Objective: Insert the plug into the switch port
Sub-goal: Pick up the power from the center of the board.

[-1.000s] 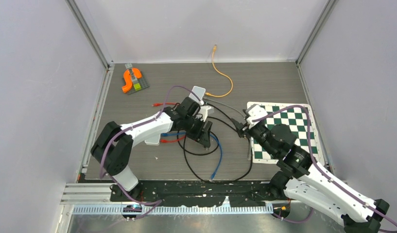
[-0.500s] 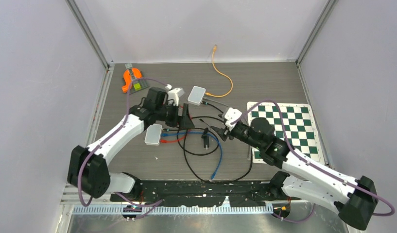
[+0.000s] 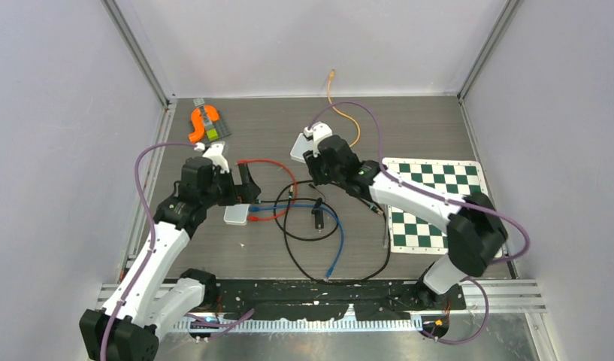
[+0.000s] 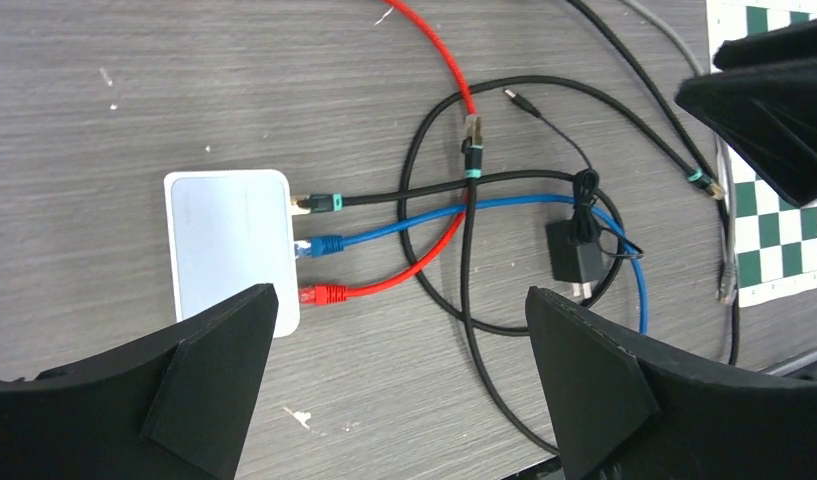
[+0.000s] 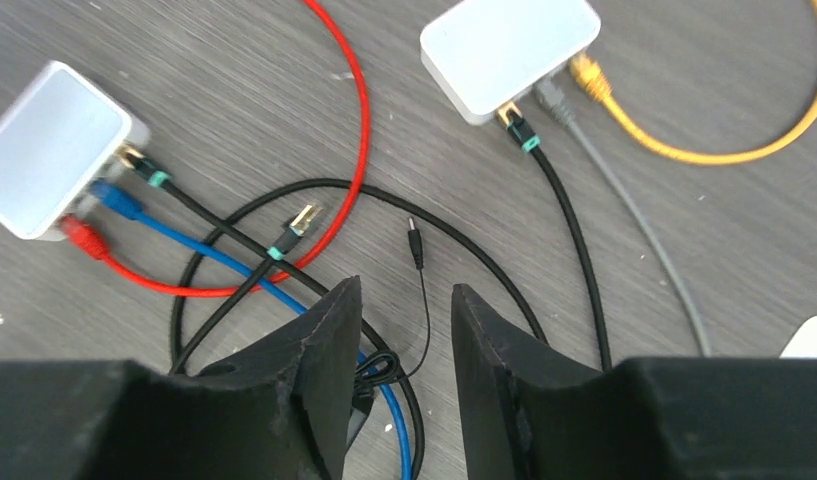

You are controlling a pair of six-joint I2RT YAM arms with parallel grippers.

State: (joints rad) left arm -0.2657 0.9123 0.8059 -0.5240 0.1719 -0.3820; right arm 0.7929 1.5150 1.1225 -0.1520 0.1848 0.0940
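Note:
A white switch (image 4: 229, 240) lies on the table with black, blue and red plugs in its ports; it also shows in the overhead view (image 3: 236, 214) and the right wrist view (image 5: 49, 150). A second white switch (image 5: 509, 50) lies farther back. A loose gold plug (image 5: 304, 218) with a teal band, on a black cable, rests on the table between them (image 4: 471, 130). My left gripper (image 4: 400, 295) hangs wide open and empty above the table, right of the near switch. My right gripper (image 5: 406, 290) hovers over the cable tangle, jaws a narrow gap apart, holding nothing.
A black power adapter (image 3: 317, 218) lies in the cable loops. A green chessboard mat (image 3: 439, 203) covers the right side. An orange piece on a grey plate (image 3: 204, 124) sits far left. An orange cable (image 3: 341, 113) trails to the back wall.
My left arm drew back to the left, away from the adapter, while its jaws opened wide. My right arm swung from the chessboard over the cables, and its jaws narrowed.

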